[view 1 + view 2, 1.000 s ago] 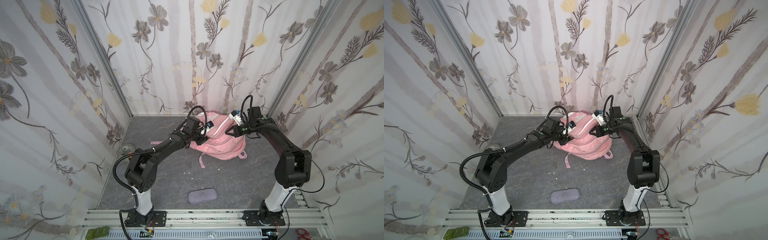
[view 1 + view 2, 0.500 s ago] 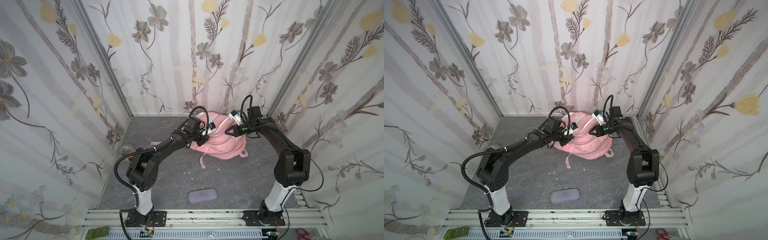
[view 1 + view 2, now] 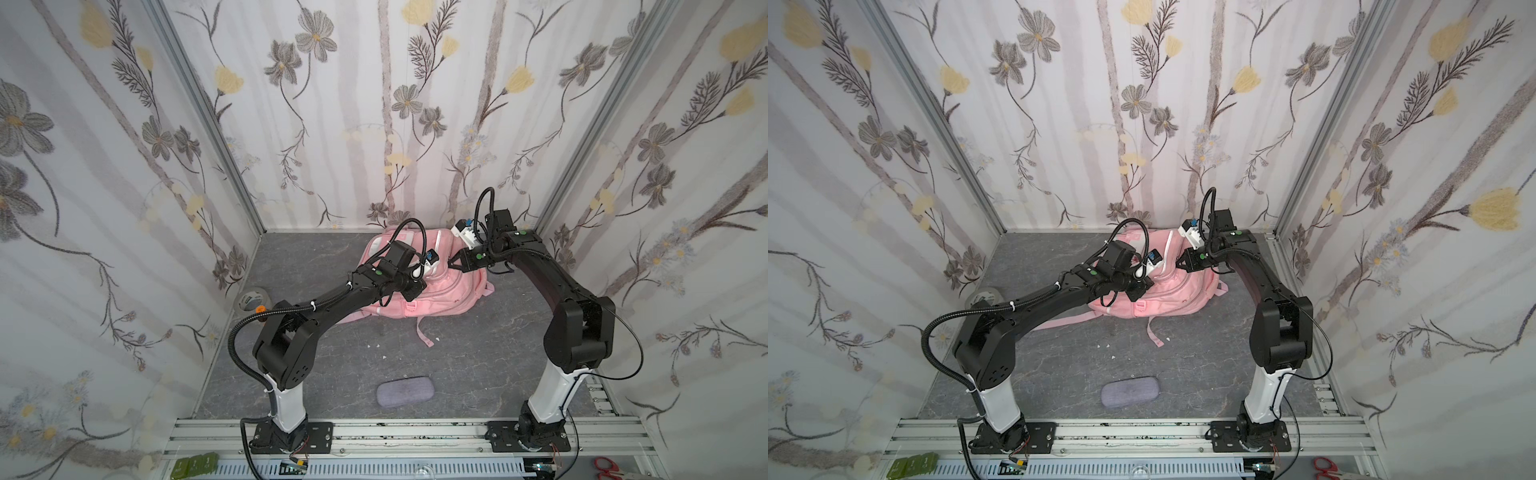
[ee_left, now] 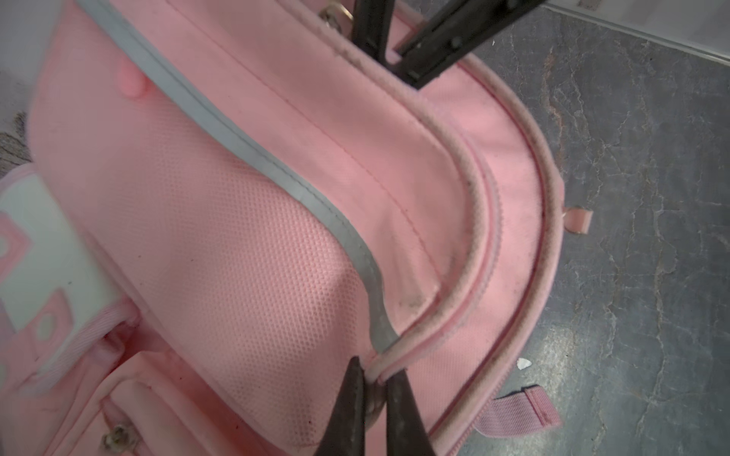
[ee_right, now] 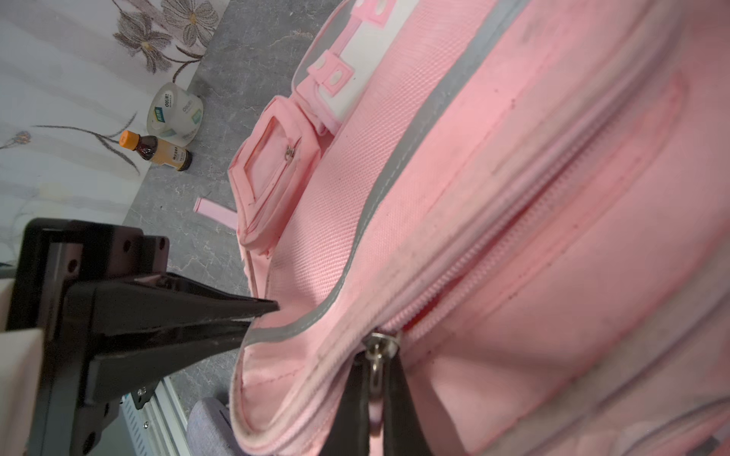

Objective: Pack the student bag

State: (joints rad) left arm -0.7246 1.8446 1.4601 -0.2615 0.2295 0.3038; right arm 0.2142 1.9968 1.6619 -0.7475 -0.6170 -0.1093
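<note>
Straps trailing forward, the student bag (image 3: 446, 291) lies flat at the back of the grey tabletop (image 3: 332, 357), close to the rear wall in both top views. The left gripper (image 4: 375, 381) has its jaws pressed narrow on the bag's piped zipper edge, with a bit of metal ring showing between the tips. The right gripper (image 5: 375, 379) meets the bag from the opposite side, its jaws pinched tight on a metal zipper pull (image 5: 377, 349) at the end of a pink zip. Well apart from the bag, a grey pouch (image 3: 405, 391) sits near the front rail. A tape roll (image 3: 251, 300) and a small orange-capped bottle (image 5: 158, 152) stand by the left wall.
</note>
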